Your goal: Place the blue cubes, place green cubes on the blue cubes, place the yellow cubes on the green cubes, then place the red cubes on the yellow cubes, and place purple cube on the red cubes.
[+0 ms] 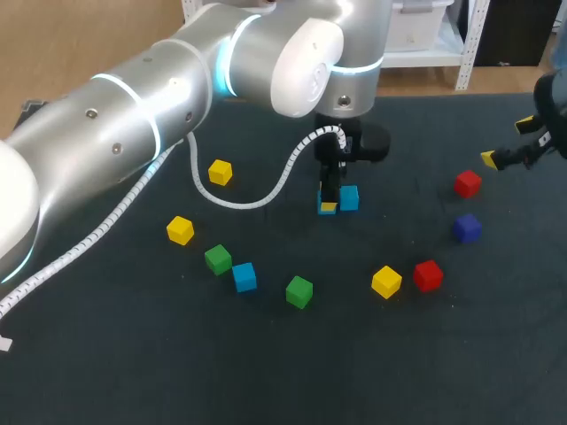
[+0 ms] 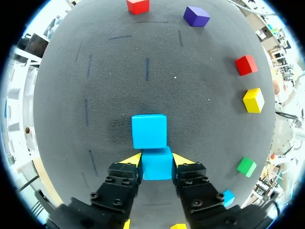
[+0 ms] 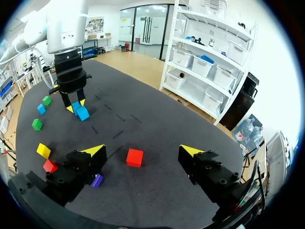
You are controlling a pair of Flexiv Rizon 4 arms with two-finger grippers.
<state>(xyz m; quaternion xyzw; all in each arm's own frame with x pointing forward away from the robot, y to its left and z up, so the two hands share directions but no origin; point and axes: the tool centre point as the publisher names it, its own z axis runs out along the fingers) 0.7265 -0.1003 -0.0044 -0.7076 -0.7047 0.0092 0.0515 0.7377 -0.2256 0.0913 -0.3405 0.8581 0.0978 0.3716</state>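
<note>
Blue is the colour in hand: the left gripper (image 2: 157, 160) is clamped on 1 small blue cube (image 2: 156, 164), a yellow tip pressed to each of 2 opposite faces, low over the dark table (image 1: 133, 372). Directly ahead of the fingers a second blue cube (image 2: 149, 130) sits flat on the table. The 2 appear to touch face to face, so the base row looks begun.

My judgement is that the held cube is at its spot. The next move would be to let go and lift straight up without nudging the neighbour.

The third blue cube (image 1: 244, 277) lies well apart, nearer the robot and toward its left, just beside a green cube (image 1: 218, 259). The left arm is the nearer one. Nothing stands in the path, though the green cube crowds 1 side of it.

Another green cube (image 1: 299, 291), a yellow cube (image 1: 386, 282), a red cube (image 1: 428, 274) and the purple cube (image 1: 467, 227) lie scattered nearby.

The right gripper (image 3: 143, 150) hangs at the table's right edge, fingers spread wide and holding nothing. A second red cube (image 3: 135, 157) lies on the table just ahead of it.
</note>
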